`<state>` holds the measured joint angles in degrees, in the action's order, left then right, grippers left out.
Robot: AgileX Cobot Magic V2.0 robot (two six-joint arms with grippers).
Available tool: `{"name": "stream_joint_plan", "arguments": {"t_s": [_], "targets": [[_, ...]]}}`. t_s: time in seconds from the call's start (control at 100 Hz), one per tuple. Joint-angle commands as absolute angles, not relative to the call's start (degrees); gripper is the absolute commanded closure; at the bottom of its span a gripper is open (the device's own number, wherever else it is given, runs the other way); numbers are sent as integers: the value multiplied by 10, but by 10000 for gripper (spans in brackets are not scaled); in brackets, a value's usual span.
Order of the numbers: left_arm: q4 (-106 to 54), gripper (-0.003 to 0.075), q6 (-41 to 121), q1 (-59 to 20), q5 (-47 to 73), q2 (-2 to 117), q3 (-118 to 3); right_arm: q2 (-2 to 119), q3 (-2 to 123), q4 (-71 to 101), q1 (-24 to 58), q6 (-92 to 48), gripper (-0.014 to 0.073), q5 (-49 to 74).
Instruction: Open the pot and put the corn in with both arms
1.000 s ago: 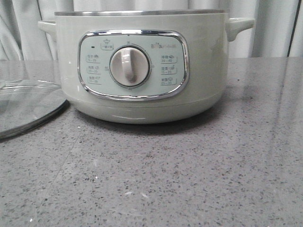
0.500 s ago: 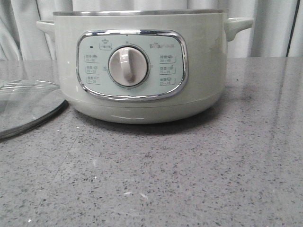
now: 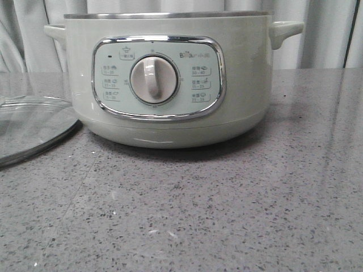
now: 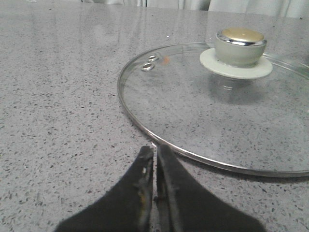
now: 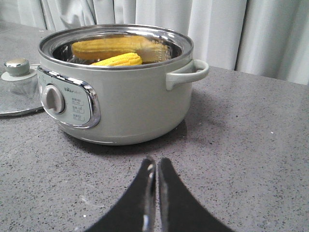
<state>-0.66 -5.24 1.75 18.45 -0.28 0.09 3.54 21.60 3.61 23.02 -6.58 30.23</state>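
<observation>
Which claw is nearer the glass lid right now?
Left. The left claw sits shut right at the glass lid rim on the table; the right claw is shut in front of the pot, lid beyond.

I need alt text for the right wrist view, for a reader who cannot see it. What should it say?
An open pale green pot stands on a grey speckled table, with two yellow pieces of corn inside it. The glass lid lies flat on the table beside the pot, and the right gripper, its fingers closed and empty, is in the foreground.

Left pincer [image 4: 155,162]: two black, smooth, curved fingers, pointed tips, worn scuffed spots along inner edges. Right pincer [image 5: 156,166]: same black curved shape, slightly shiny.
</observation>
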Motion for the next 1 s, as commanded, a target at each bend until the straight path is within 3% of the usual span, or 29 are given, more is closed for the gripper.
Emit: {"name": "stream_joint_plan", "arguments": {"t_s": [0.0,0.39,0.83,0.99], "targets": [[-11,741,-59,20,159,-20,13,41,230,32,225,-71,638,260],[-11,741,-59,20,159,-20,13,41,190,32,208,-71,638,240],[-11,741,-59,20,159,-20,13,41,-19,36,5,-53,638,-159],[-11,741,-59,20,159,-20,13,38,-16,-11,-13,-50,638,-81]]}}
